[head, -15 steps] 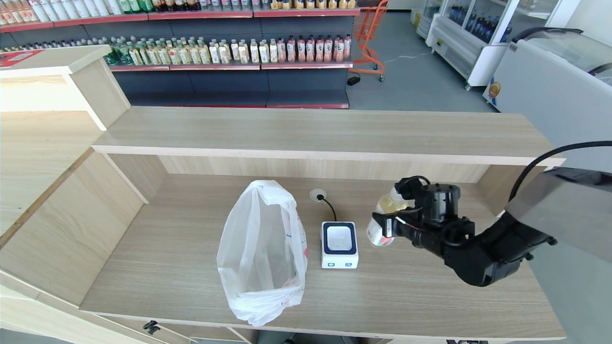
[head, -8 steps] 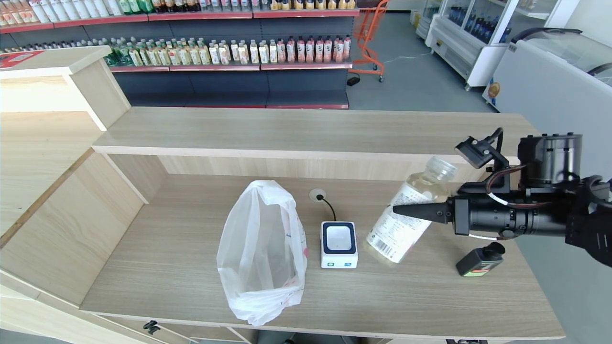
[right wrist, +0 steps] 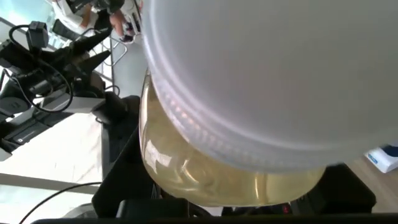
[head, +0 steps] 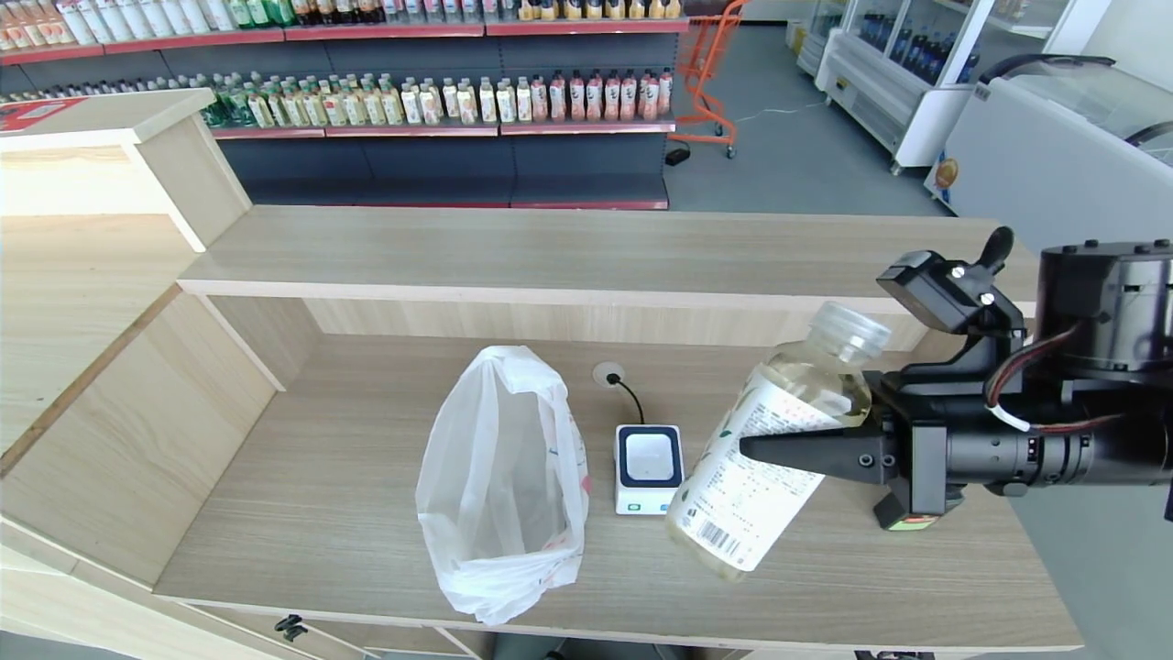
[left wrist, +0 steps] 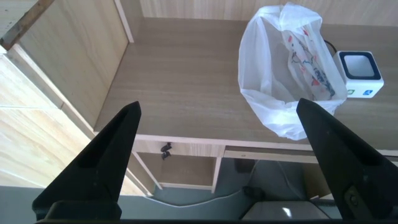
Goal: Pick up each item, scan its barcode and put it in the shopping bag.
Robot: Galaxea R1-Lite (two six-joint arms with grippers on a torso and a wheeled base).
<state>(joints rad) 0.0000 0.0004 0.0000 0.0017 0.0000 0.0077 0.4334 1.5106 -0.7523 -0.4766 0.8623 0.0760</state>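
A clear bottle (head: 765,449) of pale yellow liquid, with a white barcode label and a pale cap, hangs tilted above the counter just right of the scanner (head: 650,467). Its base points toward the counter's front. My right gripper (head: 779,445) is shut on the bottle's upper body, one dark finger (head: 806,451) lying across the label. In the right wrist view the bottle's cap (right wrist: 267,81) and yellow liquid sit very close. The white plastic shopping bag (head: 502,486) stands open left of the scanner. My left gripper (left wrist: 217,162) hangs open beyond the counter's front left, the bag (left wrist: 289,68) ahead of it.
A small dark item (head: 903,522) with a green and red label lies on the counter (head: 321,513) under my right arm. A raised ledge (head: 596,247) borders the back, wooden side walls close the left, and the scanner's cable runs to a hole (head: 608,373).
My right gripper has lifted the bottle off the counter, turned it to a slant and brought it leftward and higher, nearer the scanner. The small dark item came into sight.
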